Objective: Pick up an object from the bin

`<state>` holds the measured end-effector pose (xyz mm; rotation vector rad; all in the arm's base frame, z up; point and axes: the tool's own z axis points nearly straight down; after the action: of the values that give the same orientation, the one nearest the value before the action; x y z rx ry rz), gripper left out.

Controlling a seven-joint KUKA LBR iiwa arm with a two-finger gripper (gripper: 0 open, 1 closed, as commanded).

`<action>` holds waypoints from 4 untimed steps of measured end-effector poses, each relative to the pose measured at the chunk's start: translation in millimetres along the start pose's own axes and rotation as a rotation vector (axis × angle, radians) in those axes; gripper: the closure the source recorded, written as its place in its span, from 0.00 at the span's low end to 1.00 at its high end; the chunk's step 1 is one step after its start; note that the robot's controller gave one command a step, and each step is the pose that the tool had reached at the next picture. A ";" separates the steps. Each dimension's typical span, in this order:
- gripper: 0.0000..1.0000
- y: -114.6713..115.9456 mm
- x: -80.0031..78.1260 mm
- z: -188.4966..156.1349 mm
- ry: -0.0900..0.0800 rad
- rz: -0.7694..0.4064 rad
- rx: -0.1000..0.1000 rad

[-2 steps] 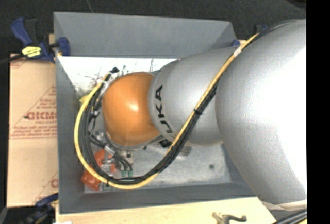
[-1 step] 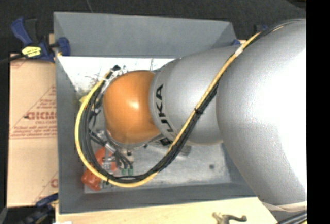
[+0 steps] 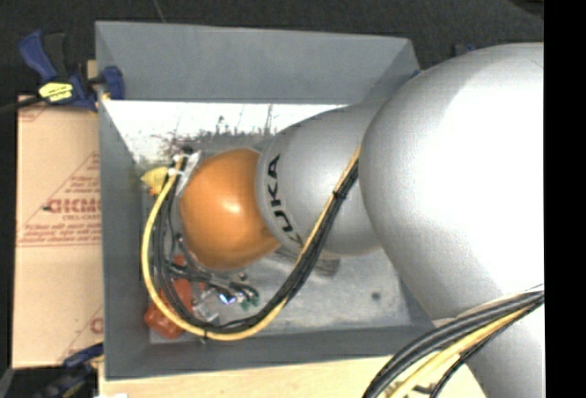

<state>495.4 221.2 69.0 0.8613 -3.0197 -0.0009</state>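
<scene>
Currently, arm: your silver KUKA arm (image 3: 439, 204) is reaching in from the right, its orange domed wrist cover (image 3: 224, 209) hanging over the left half of the grey metal bin (image 3: 256, 67).
Gripper (image 3: 194, 285): it is sitting beneath that cover; you cannot tell its state.
Nearest things: a small orange-red lump (image 3: 157, 321) is lying in the near-left corner, with a green-and-white heap (image 3: 233, 297) just beside the gripper.
Left wall: a yellow piece (image 3: 154, 177) is peeking out.
</scene>
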 end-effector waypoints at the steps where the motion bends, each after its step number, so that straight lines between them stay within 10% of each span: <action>1: 0.00 -4.2 9.3 -2.7 -0.011 0.131 0.001; 2: 0.00 -44.3 -16.1 -1.7 -0.008 -0.320 0.001; 3: 0.00 -29.4 4.4 -1.4 -0.013 -0.391 0.002; 4: 1.00 21.0 1.4 -3.4 -0.019 -0.603 0.006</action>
<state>483.2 238.3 72.4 1.7295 -2.6441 -0.0009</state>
